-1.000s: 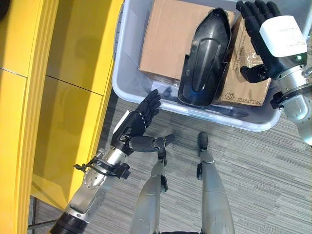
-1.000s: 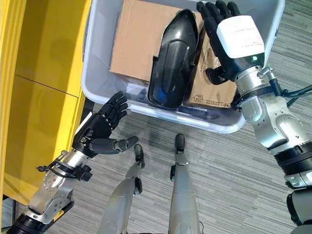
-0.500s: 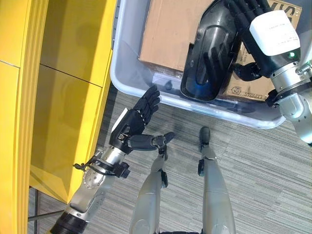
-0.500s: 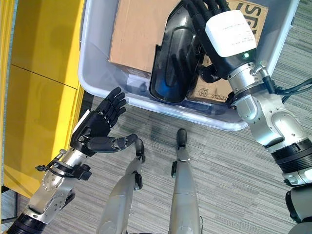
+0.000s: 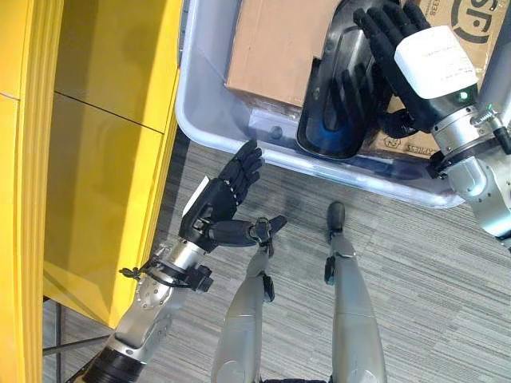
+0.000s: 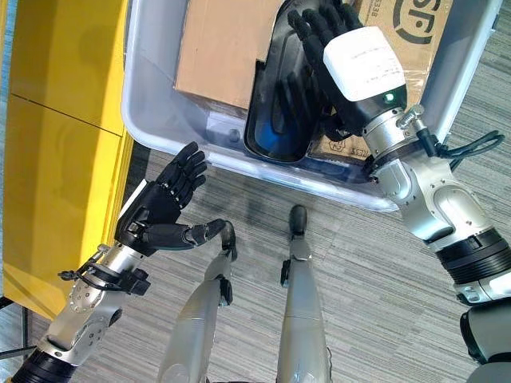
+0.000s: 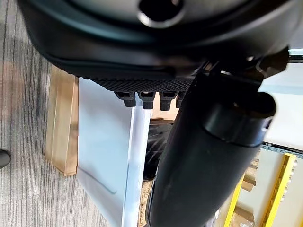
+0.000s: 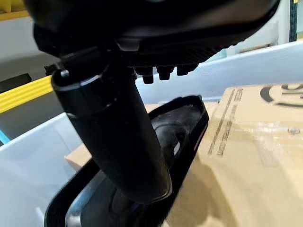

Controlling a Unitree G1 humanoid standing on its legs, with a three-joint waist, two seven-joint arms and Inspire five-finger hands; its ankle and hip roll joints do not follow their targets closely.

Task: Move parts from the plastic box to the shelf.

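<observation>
My right hand [image 6: 351, 68] hovers spread over the black part [image 6: 279, 104] in the plastic box [image 6: 160, 136] (holding nothing); next, close round it.

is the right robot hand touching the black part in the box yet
Cannot tell. In the left eye view the right robot hand overlaps the black part with straight fingers; its wrist view shows neither plain contact nor a gap.

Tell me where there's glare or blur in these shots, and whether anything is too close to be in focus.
Left eye view: the glossy black part carries a bluish sheen and mirrors the right hand above it. Left wrist view: the left hand looms close and soft. Right wrist view: the thumb is blurred; the plastic box looks washed out.
</observation>
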